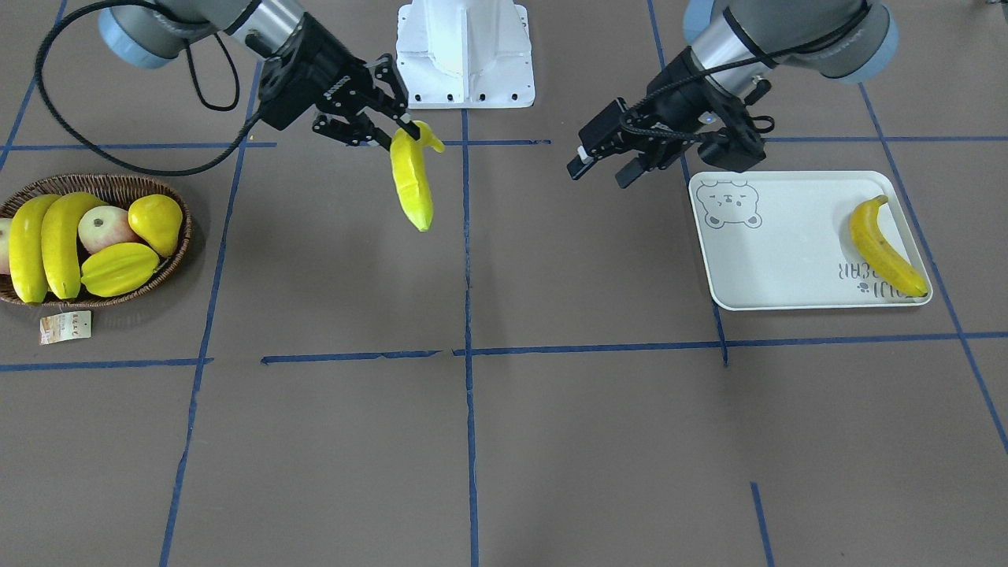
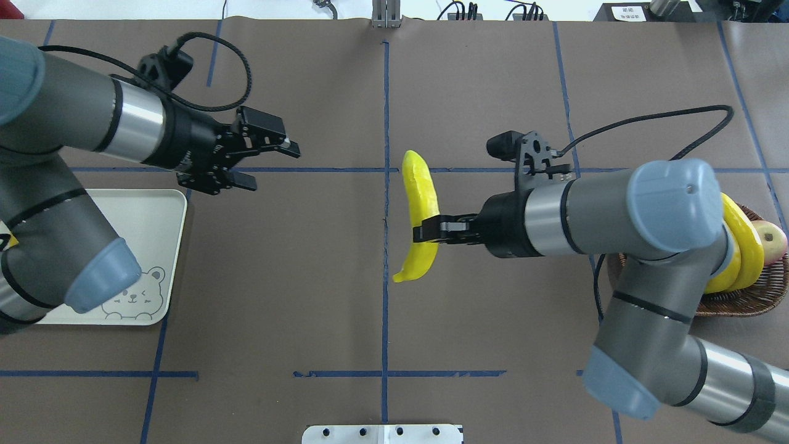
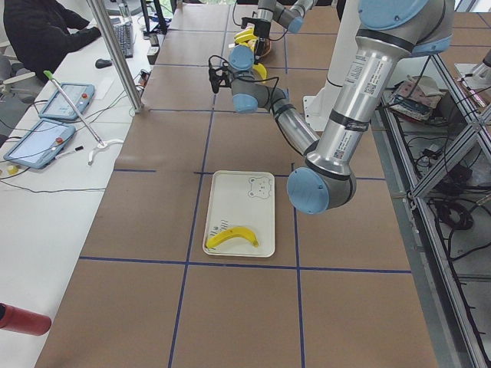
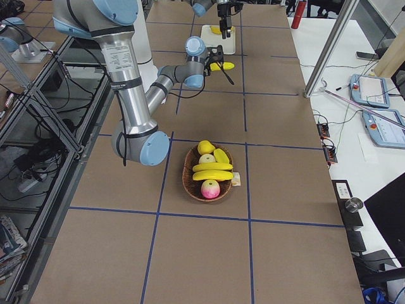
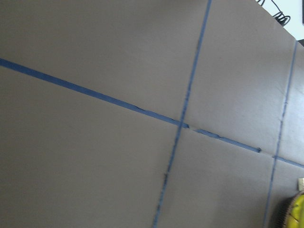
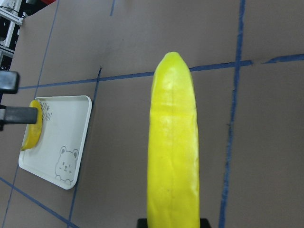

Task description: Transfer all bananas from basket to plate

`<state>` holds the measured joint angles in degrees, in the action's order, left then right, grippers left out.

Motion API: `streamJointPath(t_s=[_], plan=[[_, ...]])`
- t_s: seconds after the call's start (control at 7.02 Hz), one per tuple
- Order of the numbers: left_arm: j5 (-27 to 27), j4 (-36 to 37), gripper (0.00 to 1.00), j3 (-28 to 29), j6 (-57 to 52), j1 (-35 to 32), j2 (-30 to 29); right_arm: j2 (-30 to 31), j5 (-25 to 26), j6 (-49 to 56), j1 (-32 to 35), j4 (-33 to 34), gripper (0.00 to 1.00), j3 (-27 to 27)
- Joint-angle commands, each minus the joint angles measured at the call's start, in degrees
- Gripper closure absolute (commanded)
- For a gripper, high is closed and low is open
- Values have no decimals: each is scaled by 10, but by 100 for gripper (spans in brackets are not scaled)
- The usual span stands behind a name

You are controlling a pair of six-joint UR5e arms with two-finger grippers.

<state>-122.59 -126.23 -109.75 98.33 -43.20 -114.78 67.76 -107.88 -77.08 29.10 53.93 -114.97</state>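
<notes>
My right gripper (image 2: 425,231) is shut on a yellow banana (image 2: 421,203) near its stem end and holds it above the table's middle; it hangs tip down in the front view (image 1: 413,185) and fills the right wrist view (image 6: 173,156). Two more bananas (image 1: 43,246) lie in the wicker basket (image 1: 118,185). One yellow banana (image 1: 882,248) lies on the bear plate (image 1: 780,244). My left gripper (image 2: 274,166) is open and empty, in the air beside the plate's (image 2: 154,246) inner edge, facing the held banana.
An apple (image 1: 106,228), a yellow pear (image 1: 157,220) and a starfruit (image 1: 118,268) share the basket. A paper tag (image 1: 65,327) lies beside it. The white robot base (image 1: 465,51) stands at the table's middle edge. Blue tape lines cross the brown table.
</notes>
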Motion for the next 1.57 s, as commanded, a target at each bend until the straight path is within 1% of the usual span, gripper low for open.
streamJointPath(t_s=[0.0, 0.14, 0.43, 0.57, 0.85, 1.0, 1.14, 1.28, 1.42], plan=[[92, -5, 1, 6, 41, 95, -48, -57, 38, -4, -33, 55, 99, -3], [100, -7, 1, 8, 40, 103, -50, -59, 38, -5, -34, 54, 99, -4], [100, -8, 1, 11, 40, 103, -54, -65, 38, -5, -39, 56, 99, -5], [100, -8, 2, 20, 40, 104, -64, -65, 38, -4, -40, 56, 99, -6], [100, -8, 5, 22, 36, 103, -62, -61, 38, -4, -40, 55, 99, -15], [100, -8, 21, 24, 36, 103, -62, -61, 38, -4, -41, 55, 99, -14], [99, -8, 67, 24, 35, 103, -62, -60, 38, -4, -41, 56, 99, -14], [99, -8, 94, 21, 34, 103, -62, -61, 38, -4, -44, 56, 99, -12], [98, -8, 100, 15, 34, 103, -62, -61, 40, -4, -47, 56, 94, -12]])
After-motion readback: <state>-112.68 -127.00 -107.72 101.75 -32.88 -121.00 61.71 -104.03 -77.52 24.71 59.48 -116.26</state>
